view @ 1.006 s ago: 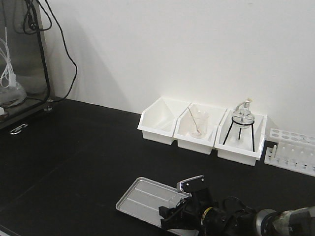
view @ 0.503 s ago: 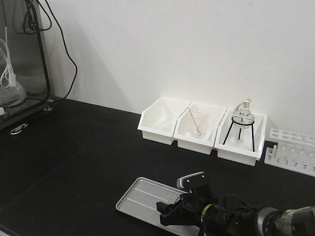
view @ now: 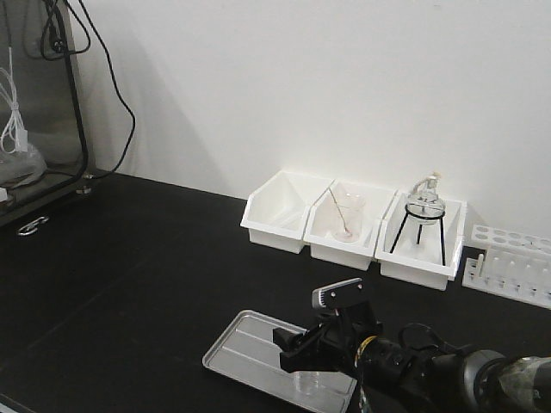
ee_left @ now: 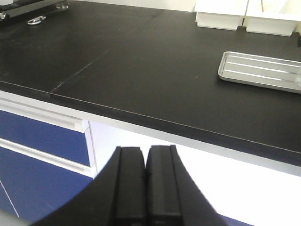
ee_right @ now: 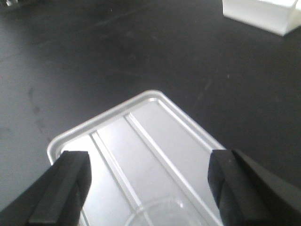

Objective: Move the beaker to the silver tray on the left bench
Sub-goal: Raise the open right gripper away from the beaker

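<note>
The silver tray [view: 245, 342] lies on the black left bench [view: 129, 275] near its front edge. The clear beaker [view: 312, 384] stands upright on the tray's near right end. My right gripper [view: 297, 353] hovers just above and behind it, open and empty. In the right wrist view the fingers [ee_right: 70, 179] are spread wide over the tray [ee_right: 155, 136], with the beaker's rim [ee_right: 160, 214] at the bottom edge between them. My left gripper [ee_left: 146, 155] is shut and empty, out past the bench's front edge; its view shows the tray [ee_left: 261, 70] far right.
Three white bins [view: 275, 219] stand along the wall; one holds a beaker with a rod [view: 346, 219], another a flask on a tripod [view: 424, 215]. A test-tube rack [view: 512, 262] is at the right. Black-framed equipment [view: 39, 103] with cables stands far left.
My right gripper has risen and drawn back slightly from the tray. The beaker now shows standing free on the tray below it. The left arm has not moved.
</note>
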Controlling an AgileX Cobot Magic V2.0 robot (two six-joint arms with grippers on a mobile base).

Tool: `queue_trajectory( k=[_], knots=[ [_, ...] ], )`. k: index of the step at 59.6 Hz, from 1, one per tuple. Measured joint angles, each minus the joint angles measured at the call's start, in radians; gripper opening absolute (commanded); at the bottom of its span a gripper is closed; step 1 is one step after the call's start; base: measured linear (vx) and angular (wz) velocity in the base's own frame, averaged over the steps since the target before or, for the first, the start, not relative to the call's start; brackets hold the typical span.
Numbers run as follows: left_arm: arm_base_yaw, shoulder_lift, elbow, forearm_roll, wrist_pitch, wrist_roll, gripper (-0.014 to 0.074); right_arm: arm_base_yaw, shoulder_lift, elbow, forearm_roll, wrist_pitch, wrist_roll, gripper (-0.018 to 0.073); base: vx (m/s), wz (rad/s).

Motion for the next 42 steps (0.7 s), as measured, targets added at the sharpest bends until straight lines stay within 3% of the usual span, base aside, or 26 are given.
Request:
queue_trajectory(
  k=[11,18,27,35,42],
  knots=[
    [0.0,0.0,0.0,0.0,0.0,0.0,0.0001,0.0,-0.119,0.0,-0.069,0.045,0.034,0.0575,0.0,0.0],
    [0.0,0.0,0.0,0.0,0.0,0.0,0.0001,0.0,-0.252,0.023,-0.178,0.098,0.176,0.0573,0.0,0.0],
    [0.0,0.0,0.0,0.0,0.0,0.0,0.0001,0.0,-0.468,0.162,-0.327,0.105,0.361,0.0564,0.0,0.0],
    [0.0,0.0,0.0,0.0,0.0,0.0,0.0001,0.0,-0.682,0.311,-0.428,0.094,0.42,0.0555,0.0,0.0],
    [0.0,0.0,0.0,0.0,0.0,0.0,0.0001,0.0,-0.858,0.401,-0.453,0.103,0.435,0.0555,0.0,0.0]
  ],
)
